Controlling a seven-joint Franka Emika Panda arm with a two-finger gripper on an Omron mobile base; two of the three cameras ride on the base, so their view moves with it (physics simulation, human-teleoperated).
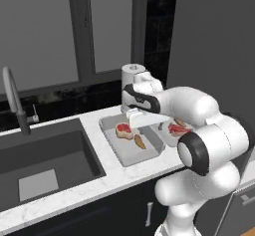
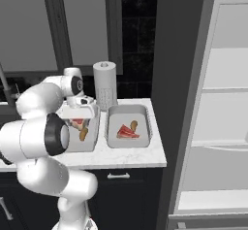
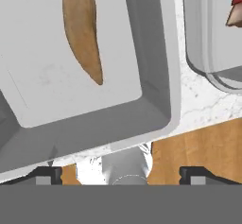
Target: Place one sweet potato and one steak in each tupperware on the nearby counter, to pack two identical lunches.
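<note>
Evidently both lunches look packed; on the white marble-look counter [image 2: 123,156] sit two shallow light-grey rectangular tupperware tubs, side by side. In the left tub [image 1: 130,153] we see a raw red steak with pale fat edging [image 1: 124,130] and, just beside it, a tapered orange-brown sweet potato [image 1: 140,141]; the right tub [image 2: 127,141] holds the second steak [image 2: 127,132] and second sweet potato [image 2: 133,125], so each has one of each, as the task wants. Our two-finger gripper [image 3: 121,173] hangs over the near rim of the left tub, its dark tips spread wide apart and grasping nothing; we judge the tuber lies loose on the tub floor because it has been released there.
</note>
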